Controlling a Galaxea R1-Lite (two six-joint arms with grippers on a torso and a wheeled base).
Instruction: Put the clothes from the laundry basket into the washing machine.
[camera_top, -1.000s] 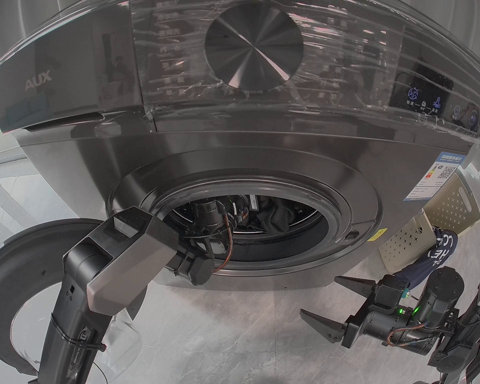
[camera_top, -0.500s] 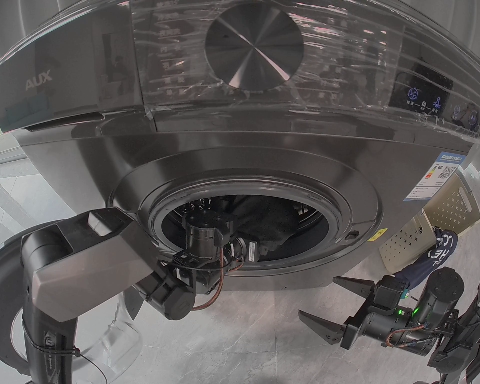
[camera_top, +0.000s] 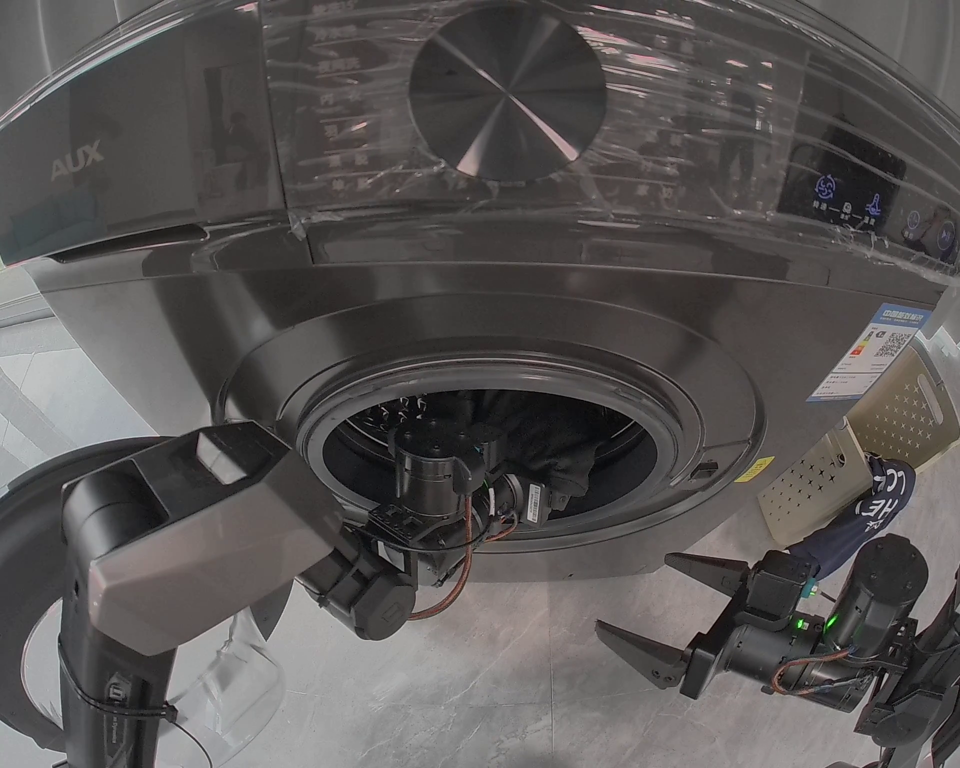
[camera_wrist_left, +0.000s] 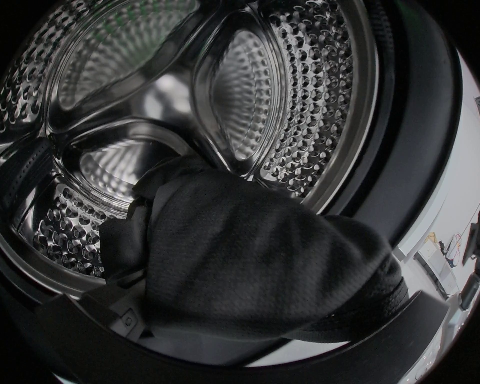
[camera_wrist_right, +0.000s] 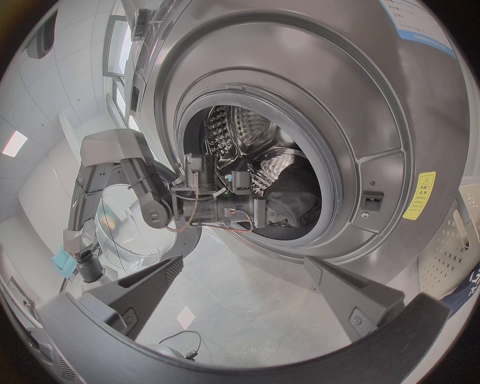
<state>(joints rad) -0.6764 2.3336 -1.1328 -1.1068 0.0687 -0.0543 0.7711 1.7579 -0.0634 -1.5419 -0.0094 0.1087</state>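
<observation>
Left gripper (camera_wrist_right: 270, 214) sat at the washing machine (camera_top: 520, 300) door opening. A black garment (camera_wrist_left: 250, 260) was draped over its jaws and lay inside the drum (camera_wrist_left: 300, 100); could not tell their spread. Right gripper (camera_top: 636, 591) hung above the floor (camera_top: 480, 660) before the machine, jaws spread, empty. A navy garment (camera_top: 870, 515) hung over the laundry basket (camera_top: 810, 480) rim.

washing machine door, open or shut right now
Open. The washing machine door is swung aside to the left, and the drum is exposed with a black garment at its mouth.
</observation>
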